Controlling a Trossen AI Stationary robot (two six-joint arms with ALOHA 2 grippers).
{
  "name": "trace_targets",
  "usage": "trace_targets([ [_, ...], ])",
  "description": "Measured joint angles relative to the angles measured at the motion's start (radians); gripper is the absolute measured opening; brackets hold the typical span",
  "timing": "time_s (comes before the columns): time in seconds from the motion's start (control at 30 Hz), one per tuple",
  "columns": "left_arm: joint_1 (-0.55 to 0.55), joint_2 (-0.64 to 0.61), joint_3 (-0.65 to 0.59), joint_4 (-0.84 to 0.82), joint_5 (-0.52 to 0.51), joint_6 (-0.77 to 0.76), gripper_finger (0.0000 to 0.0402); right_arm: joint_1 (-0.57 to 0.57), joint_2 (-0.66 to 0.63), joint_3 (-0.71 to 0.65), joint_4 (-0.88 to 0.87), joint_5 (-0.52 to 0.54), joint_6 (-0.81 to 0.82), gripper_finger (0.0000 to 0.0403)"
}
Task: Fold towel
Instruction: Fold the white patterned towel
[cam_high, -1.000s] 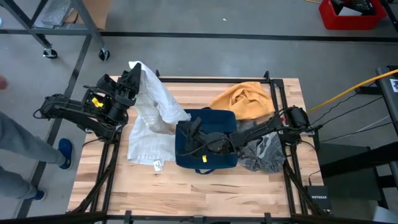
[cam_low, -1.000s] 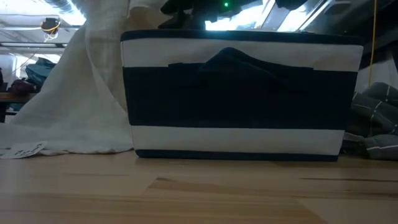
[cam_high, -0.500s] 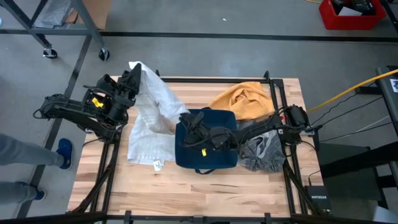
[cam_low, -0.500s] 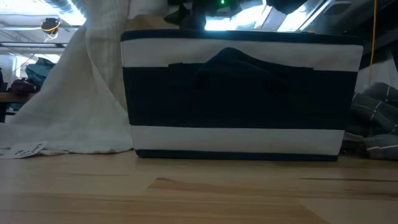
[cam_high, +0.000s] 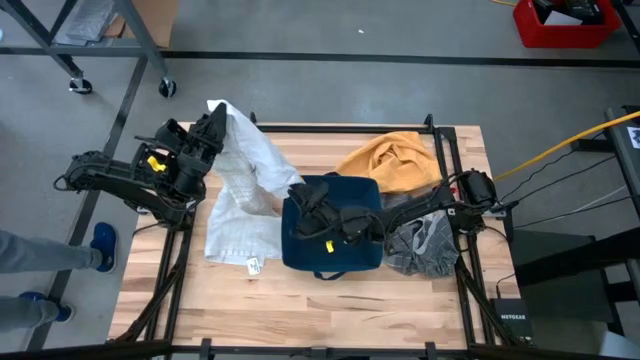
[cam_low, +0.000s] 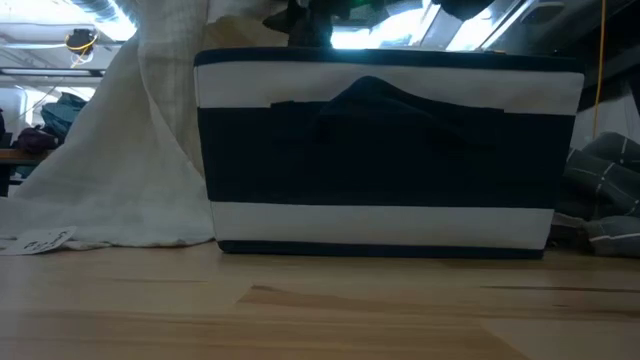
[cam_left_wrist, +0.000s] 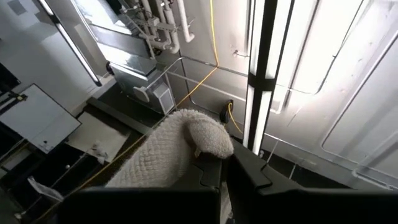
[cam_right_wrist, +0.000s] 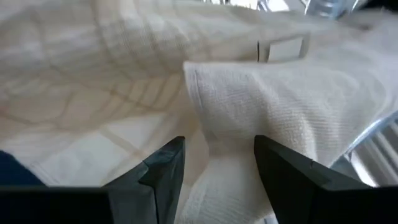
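Note:
A white waffle towel (cam_high: 245, 190) hangs from my left gripper (cam_high: 208, 135) at the table's far left, and its lower part lies spread on the wood. My left gripper is shut on it and points upward (cam_left_wrist: 224, 165). My right gripper (cam_high: 297, 195) reaches over the navy-and-white basket (cam_low: 380, 150) to the towel's right side. It is open, with a fold of towel (cam_right_wrist: 224, 118) between its fingers (cam_right_wrist: 165, 168). My left gripper pinches the towel's upper end (cam_left_wrist: 186, 140) between its two fingers, which point up; a rounded bunch of cloth sticks out past the fingertips. The rest hangs slack down to the table. My right gripper's open fingers stand on either side of a towel fold; whether they touch it I cannot tell.
The basket (cam_high: 330, 268) stands mid-table under my right arm. An orange cloth (cam_high: 395, 160) lies at the far right and a grey checked cloth (cam_high: 425, 245) at the right edge. Bare wood (cam_high: 300, 310) lies along the near edge. A person's legs (cam_high: 30, 270) show left of the table.
My right gripper has risen a little over the basket's far left corner, by the hanging towel. My left gripper and the towel have kept still.

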Motion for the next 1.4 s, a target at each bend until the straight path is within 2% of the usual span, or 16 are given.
trace_targets([
  [0.13, 0.0, 0.0, 0.0, -0.001, 0.0, -0.032, 0.0, -0.005, 0.0, 0.0, 0.011, 0.032, -0.067, 0.0199],
  [0.23, -0.001, 0.0, 0.0, -0.003, 0.0, -0.048, 0.0, -0.008, 0.0, 0.0, 0.087, 0.095, -0.149, 0.0189],
  [0.33, -0.004, 0.0, 0.0, -0.032, 0.011, -0.048, 0.0, -0.007, 0.0, 0.0, 0.18, 0.113, -0.198, 0.017],
  [0.43, -0.007, 0.0, 0.0, -0.047, 0.018, -0.062, 0.0, -0.013, 0.0, 0.0, 0.245, 0.112, -0.2, 0.0148],
  [0.63, -0.007, 0.0, 0.0, -0.055, 0.031, -0.098, 0.0, -0.034, 0.0, 0.0, 0.252, 0.122, -0.201, 0.0099],
  [0.87, -0.007, 0.0, 0.0, -0.06, 0.032, -0.064, 0.0, -0.025, -0.004, 0.0, 0.278, 0.22, -0.204, 0.0012],
  [1.17, -0.007, 0.0, 0.0, -0.085, 0.032, -0.017, 0.0, -0.003, -0.008, 0.0, 0.312, 0.371, -0.244, 0.0005],
  [1.4, -0.009, 0.0, 0.0, -0.136, 0.033, -0.024, 0.0, -0.011, -0.049, 0.0, 0.315, 0.406, -0.271, 0.0004],
])
